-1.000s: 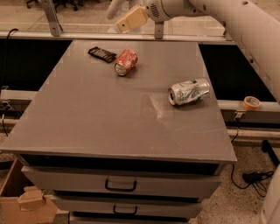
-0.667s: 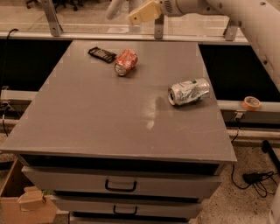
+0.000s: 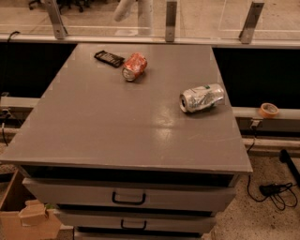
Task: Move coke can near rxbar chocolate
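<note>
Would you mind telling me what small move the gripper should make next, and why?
Probably none on the can: the coke can lies on its side close beside the rxbar at the far left of the table, while the gripper is out of the picture, away from both. I would just keep it clear and stop.

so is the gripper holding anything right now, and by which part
Nothing visibly: the gripper is out of the picture, the coke can lying free on the table.
</note>
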You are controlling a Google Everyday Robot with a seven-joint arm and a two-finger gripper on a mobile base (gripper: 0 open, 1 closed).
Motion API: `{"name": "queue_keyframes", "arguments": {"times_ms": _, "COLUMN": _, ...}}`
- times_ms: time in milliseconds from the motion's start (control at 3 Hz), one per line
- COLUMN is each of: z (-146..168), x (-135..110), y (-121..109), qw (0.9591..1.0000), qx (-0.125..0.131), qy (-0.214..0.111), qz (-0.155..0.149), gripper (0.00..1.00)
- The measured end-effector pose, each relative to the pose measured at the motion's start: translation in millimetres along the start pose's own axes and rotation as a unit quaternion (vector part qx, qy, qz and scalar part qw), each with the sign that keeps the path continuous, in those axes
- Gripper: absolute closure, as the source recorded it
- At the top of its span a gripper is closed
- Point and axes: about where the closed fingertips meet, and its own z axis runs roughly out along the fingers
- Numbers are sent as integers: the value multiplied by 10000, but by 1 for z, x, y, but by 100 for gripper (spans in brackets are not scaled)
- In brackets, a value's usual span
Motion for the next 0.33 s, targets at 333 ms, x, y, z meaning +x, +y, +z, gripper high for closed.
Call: {"name": "queue_keyframes", "arguments": {"times_ms": 333, "z": -3, "x": -6, "y": -6, "qw": 9999, "qx": 58, "qy": -38, "qz": -88, "gripper": 0}}
